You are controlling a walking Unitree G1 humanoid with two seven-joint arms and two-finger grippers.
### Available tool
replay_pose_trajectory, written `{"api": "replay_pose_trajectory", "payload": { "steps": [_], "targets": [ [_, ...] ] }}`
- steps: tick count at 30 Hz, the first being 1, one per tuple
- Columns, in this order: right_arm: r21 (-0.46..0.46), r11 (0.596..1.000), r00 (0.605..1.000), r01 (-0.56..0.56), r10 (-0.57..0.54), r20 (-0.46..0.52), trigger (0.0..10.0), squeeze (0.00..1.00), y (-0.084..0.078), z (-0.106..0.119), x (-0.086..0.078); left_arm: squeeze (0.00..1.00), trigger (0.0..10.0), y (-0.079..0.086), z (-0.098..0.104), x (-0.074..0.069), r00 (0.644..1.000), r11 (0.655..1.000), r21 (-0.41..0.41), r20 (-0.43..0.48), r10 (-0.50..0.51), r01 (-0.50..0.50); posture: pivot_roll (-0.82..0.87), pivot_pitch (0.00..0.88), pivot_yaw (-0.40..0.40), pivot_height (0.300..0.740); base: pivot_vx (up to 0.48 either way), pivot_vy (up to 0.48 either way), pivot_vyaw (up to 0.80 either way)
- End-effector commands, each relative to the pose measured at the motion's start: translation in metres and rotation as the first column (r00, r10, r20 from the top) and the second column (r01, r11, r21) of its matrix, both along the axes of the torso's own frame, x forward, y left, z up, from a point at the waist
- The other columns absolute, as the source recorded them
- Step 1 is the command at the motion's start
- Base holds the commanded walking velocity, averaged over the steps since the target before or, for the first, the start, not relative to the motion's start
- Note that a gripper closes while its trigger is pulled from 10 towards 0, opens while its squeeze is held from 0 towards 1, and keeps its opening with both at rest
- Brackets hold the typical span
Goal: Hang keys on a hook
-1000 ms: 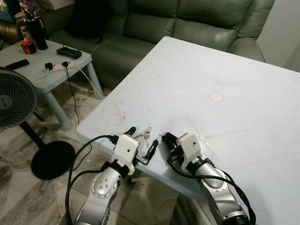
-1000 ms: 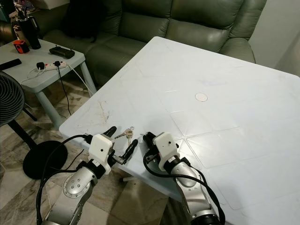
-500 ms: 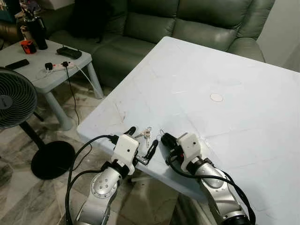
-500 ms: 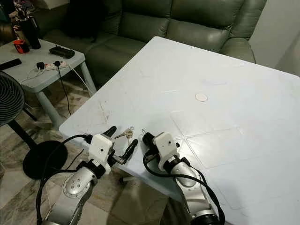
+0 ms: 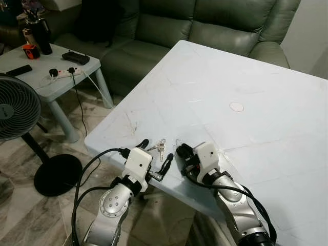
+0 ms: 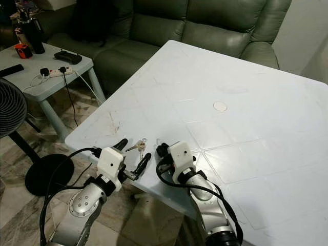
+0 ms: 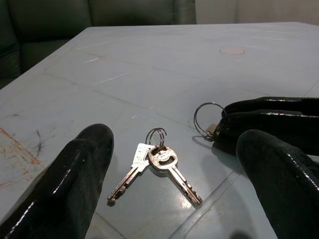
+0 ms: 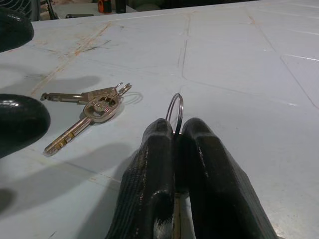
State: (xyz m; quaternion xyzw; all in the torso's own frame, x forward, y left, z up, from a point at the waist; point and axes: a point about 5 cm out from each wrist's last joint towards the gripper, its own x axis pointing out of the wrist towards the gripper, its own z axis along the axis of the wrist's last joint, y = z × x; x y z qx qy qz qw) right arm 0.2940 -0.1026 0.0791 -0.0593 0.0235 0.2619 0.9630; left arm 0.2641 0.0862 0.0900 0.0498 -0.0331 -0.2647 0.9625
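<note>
At the near corner of the pale blue desk (image 5: 246, 82), the keys (image 7: 154, 169) lie flat on the surface, two of them fanned apart on a small ring, and they sit between the spread fingers of my left gripper (image 5: 155, 155), which touches neither key. One left finger (image 7: 70, 179) rests on the desk to one side of the keys and the other stands well off to the opposite side. Just beside the keys, my right gripper (image 6: 160, 149) rests low on the desk with its fingers (image 8: 159, 169) pressed together, pinching a separate metal ring (image 8: 175, 110) that stands upright out of their tips. That ring is apart from the keys and I cannot tell what hangs from it inside the grip. A small round mark (image 5: 236, 106) shows farther out on the desk. Beyond the desk stands a green sofa (image 5: 205, 23), and to my left a low side table (image 5: 48, 66) carries a power strip (image 5: 64, 72), with a floor fan (image 5: 18, 110) near it.
</note>
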Motion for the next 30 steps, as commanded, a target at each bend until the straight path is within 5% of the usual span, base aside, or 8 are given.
{"api": "replay_pose_trajectory", "payload": {
  "steps": [1, 8, 15, 16, 17, 18, 19, 30],
  "targets": [
    [0.002, 1.000, 0.998, 0.006, -0.006, -0.055, 10.0, 0.00, -0.0018, -0.0078, -0.0023, 0.00, 10.0, -0.0003, 0.0017, -0.0013, 1.000, 1.000, 0.003, 0.003, 0.003, -0.003, 0.03, 0.101, -0.034, 0.740, 0.000, 0.000, 0.00],
    [-0.026, 0.999, 0.999, 0.018, -0.020, -0.041, 10.0, 0.00, -0.0005, -0.0060, -0.0009, 0.00, 10.0, -0.0003, 0.0016, -0.0014, 1.000, 1.000, 0.002, 0.003, 0.005, -0.005, 0.03, 0.102, -0.034, 0.740, 0.000, 0.000, 0.00],
    [0.061, 0.998, 0.999, -0.019, 0.022, -0.038, 10.0, 0.00, 0.0044, -0.0010, -0.0040, 0.00, 10.0, -0.0004, 0.0016, -0.0016, 1.000, 1.000, 0.002, 0.003, 0.006, -0.006, 0.03, 0.106, -0.035, 0.740, 0.000, 0.000, 0.00],
    [0.071, 0.997, 0.999, -0.023, 0.026, -0.038, 5.6, 0.00, 0.0048, -0.0006, -0.0043, 0.00, 10.0, -0.0005, 0.0016, -0.0017, 1.000, 1.000, 0.002, 0.003, 0.006, -0.006, 0.03, 0.107, -0.034, 0.740, 0.000, 0.000, 0.00],
    [0.075, 0.997, 0.999, -0.033, 0.036, -0.032, 5.6, 0.00, 0.0055, 0.0004, -0.0053, 0.00, 10.0, -0.0005, 0.0016, -0.0017, 1.000, 1.000, 0.002, 0.003, 0.006, -0.006, 0.03, 0.107, -0.034, 0.740, 0.000, 0.000, 0.00],
    [0.067, 0.998, 0.999, -0.021, 0.023, -0.030, 8.0, 0.00, 0.0056, 0.0009, -0.0050, 0.00, 10.0, -0.0005, 0.0016, -0.0016, 1.000, 1.000, 0.002, 0.002, 0.007, -0.007, 0.03, 0.107, -0.034, 0.740, 0.000, 0.000, 0.00],
    [0.072, 0.997, 0.999, -0.021, 0.023, -0.027, 0.0, 0.00, 0.0060, 0.0012, -0.0052, 0.00, 10.0, -0.0004, 0.0015, -0.0016, 1.000, 1.000, 0.002, 0.002, 0.008, -0.008, 0.03, 0.107, -0.035, 0.740, 0.000, 0.000, 0.00],
    [0.050, 0.998, 0.999, 0.028, -0.026, -0.036, 0.0, 0.00, 0.0024, 0.0003, -0.0029, 0.00, 10.0, 0.0002, 0.0012, -0.0022, 1.000, 1.000, 0.001, 0.000, 0.010, -0.010, 0.03, 0.109, -0.034, 0.740, 0.000, 0.000, 0.00]
  ]
}}
